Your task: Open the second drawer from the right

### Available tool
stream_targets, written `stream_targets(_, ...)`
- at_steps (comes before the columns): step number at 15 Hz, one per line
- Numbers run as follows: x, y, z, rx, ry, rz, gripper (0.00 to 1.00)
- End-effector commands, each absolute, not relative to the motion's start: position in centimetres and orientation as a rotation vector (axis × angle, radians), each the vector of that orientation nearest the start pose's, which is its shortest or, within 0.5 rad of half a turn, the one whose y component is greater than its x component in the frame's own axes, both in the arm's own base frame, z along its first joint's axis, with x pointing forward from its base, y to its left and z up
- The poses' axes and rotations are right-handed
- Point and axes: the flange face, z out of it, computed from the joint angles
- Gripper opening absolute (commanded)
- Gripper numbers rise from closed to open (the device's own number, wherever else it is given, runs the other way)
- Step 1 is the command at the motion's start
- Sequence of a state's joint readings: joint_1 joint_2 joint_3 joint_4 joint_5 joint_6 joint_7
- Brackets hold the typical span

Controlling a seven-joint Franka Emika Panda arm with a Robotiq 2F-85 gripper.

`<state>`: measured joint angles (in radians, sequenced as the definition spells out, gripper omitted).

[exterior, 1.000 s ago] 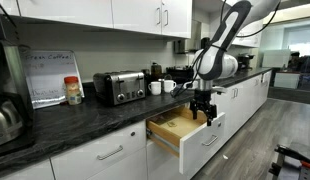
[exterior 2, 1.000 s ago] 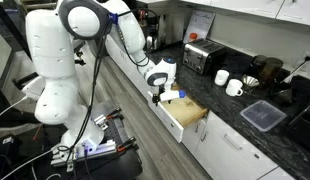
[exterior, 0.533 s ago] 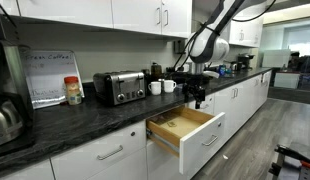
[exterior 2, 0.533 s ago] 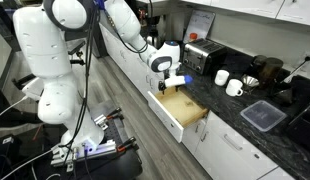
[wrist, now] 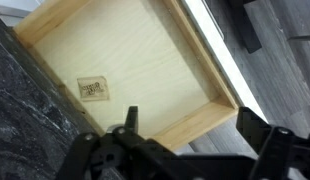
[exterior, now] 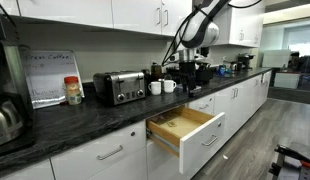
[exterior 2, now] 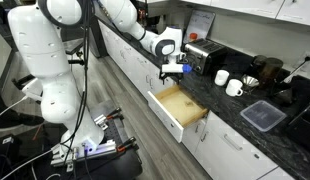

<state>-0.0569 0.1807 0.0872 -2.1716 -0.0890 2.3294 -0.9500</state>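
Note:
A drawer partway along the counter (exterior: 185, 132) stands pulled out in both exterior views (exterior 2: 181, 104). It has a glossy white front, a horizontal silver bar handle (exterior: 209, 140) and a pale wood inner box that looks empty. In the wrist view I look down into the box (wrist: 125, 60), which has a small label on its floor. My gripper (exterior: 191, 76) hangs above the counter, well above the drawer and apart from it (exterior 2: 176, 70). Its fingers (wrist: 190, 125) are spread wide with nothing between them.
A dark stone counter (exterior: 85, 118) carries a toaster (exterior: 119, 87), white mugs (exterior: 161, 87), a kettle (exterior: 5, 118) and coffee gear. A clear lidded container (exterior 2: 263, 116) lies on the counter. White cabinet doors (exterior: 100, 158) flank the drawer. The robot base (exterior 2: 73, 145) stands on a dark stand.
My gripper has risen from just above the open drawer's front to above counter height. The drawer has stayed open.

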Motion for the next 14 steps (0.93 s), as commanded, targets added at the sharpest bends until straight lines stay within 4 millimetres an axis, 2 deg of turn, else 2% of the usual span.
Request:
stream_targets(1, 55.9, 2.9, 33.2, -2.846, -1.471, 0.146, 1.00)
stream_targets(6, 55.6, 4.9, 35.6, -2.909, -1.304, 0.223, 1.00)
stream_targets(11, 54.5, 6.4, 38.0, -2.939, -1.240, 0.279, 1.00)
stream_targets(12, 55.0, 6.0, 36.8, -2.926, -1.268, 0.253, 1.00)
stream_targets(14, 54.7, 6.4, 37.5, -2.934, -1.258, 0.255, 1.00)
